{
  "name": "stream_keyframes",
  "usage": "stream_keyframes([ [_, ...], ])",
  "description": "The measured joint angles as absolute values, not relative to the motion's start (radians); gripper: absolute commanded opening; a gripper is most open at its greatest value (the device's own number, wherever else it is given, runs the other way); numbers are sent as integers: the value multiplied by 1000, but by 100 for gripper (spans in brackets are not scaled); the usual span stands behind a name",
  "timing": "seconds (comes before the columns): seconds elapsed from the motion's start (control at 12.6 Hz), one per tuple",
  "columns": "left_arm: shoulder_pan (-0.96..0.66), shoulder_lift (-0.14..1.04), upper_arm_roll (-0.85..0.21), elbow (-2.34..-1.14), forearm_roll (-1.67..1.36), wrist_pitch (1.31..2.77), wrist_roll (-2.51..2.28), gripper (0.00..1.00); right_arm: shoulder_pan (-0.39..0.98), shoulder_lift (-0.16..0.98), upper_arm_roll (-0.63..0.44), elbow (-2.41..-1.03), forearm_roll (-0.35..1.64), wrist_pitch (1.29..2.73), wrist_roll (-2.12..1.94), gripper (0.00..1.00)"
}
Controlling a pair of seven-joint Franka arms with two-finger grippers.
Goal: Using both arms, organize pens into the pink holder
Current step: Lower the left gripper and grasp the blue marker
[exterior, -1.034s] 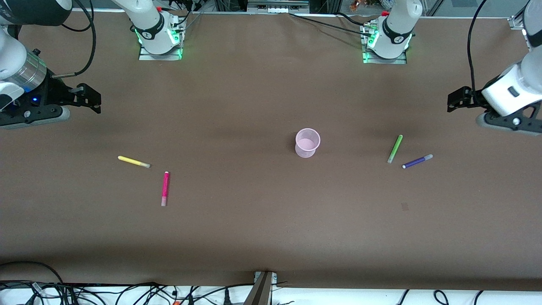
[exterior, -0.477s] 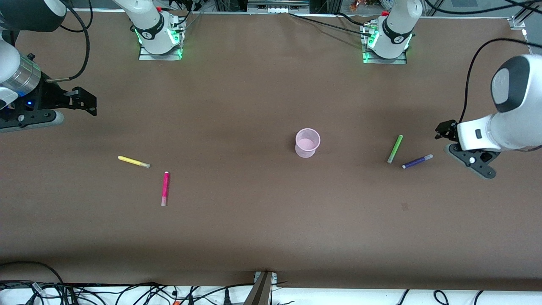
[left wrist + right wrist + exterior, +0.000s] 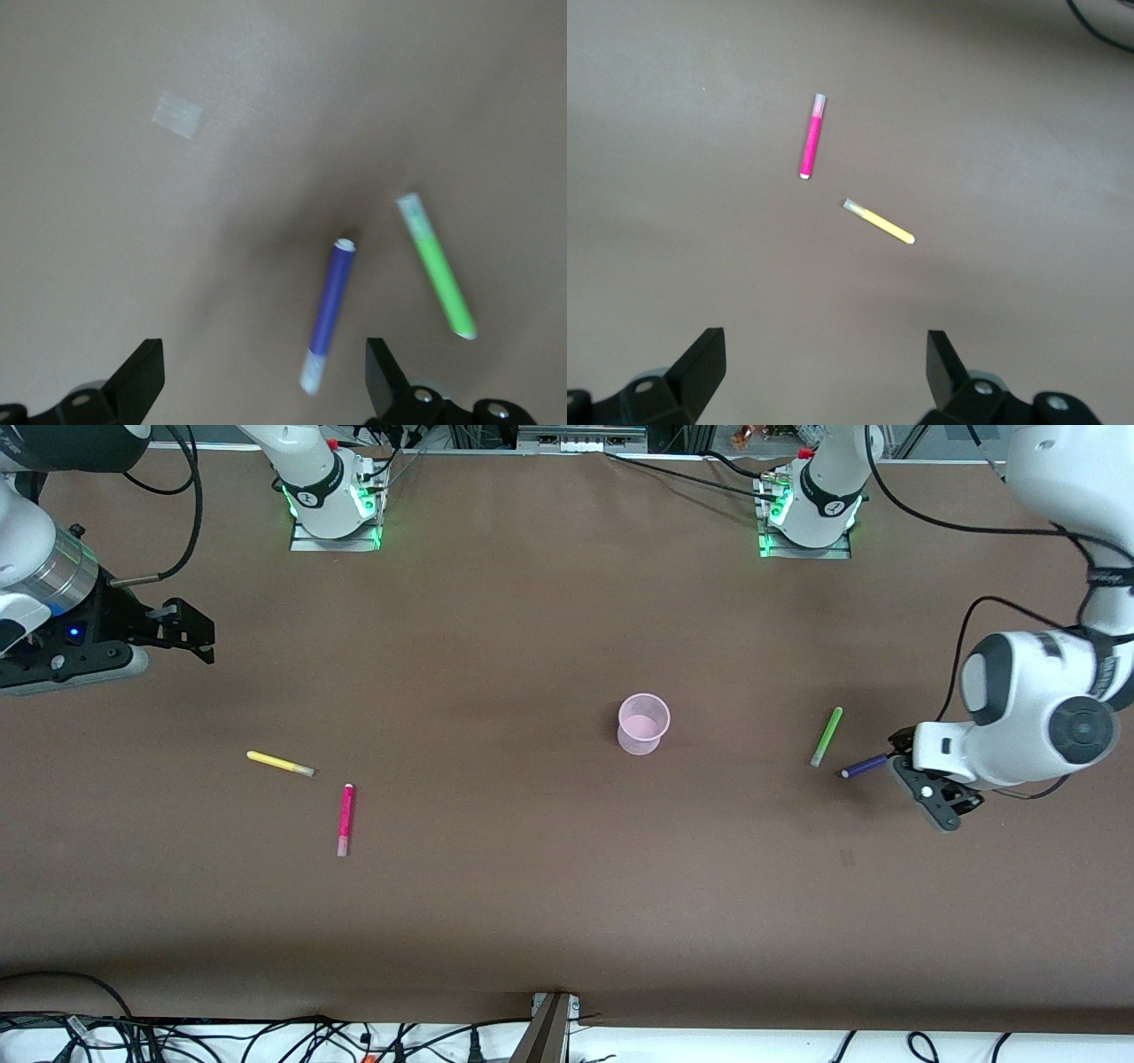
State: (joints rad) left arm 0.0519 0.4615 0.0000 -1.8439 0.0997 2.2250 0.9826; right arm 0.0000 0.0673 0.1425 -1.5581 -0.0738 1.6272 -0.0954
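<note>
The pink holder (image 3: 643, 724) stands upright mid-table. The green pen (image 3: 827, 736) and purple pen (image 3: 866, 764) lie toward the left arm's end; both show in the left wrist view, green (image 3: 437, 266) and purple (image 3: 328, 312). My left gripper (image 3: 902, 751) is open over the purple pen's pale end, which lies between the fingers (image 3: 264, 381). The yellow pen (image 3: 279, 763) and magenta pen (image 3: 345, 819) lie toward the right arm's end, also in the right wrist view, yellow (image 3: 880, 222) and magenta (image 3: 811, 137). My right gripper (image 3: 197, 636) is open and empty, up over bare table.
The brown table (image 3: 496, 886) spreads wide around the holder. The arm bases (image 3: 335, 500) lit green stand at its farthest edge. Cables (image 3: 266, 1036) and a camera post run along the nearest edge. A small pale mark (image 3: 847, 857) lies on the table near the purple pen.
My left arm has swung down and in, from over the table's end to over the purple pen. My right gripper has shifted slightly. The pens and holder have not moved.
</note>
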Motion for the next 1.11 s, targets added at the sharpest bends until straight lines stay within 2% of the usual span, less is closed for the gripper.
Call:
stream_keyframes([
  [0.32,48,491,-5,-1990,121,2446,1002,100,2,68,143,-1555,-74,1631,-95,100],
  [0.64,43,527,-16,-2029,121,2509,1020,100,2,68,143,-1555,-74,1630,-95,100],
  [0.72,42,532,-18,-2030,121,2516,1020,79,2,68,143,-1555,-74,1630,-95,100],
  [0.8,42,535,-18,-2032,121,2522,1021,28,2,68,143,-1555,-74,1631,-95,100],
  [1.03,42,546,-19,-2033,121,2531,1025,2,2,68,143,-1555,-74,1632,-95,100],
  [1.11,42,545,-18,-2032,122,2537,1032,0,2,69,143,-1555,-74,1632,-95,100],
])
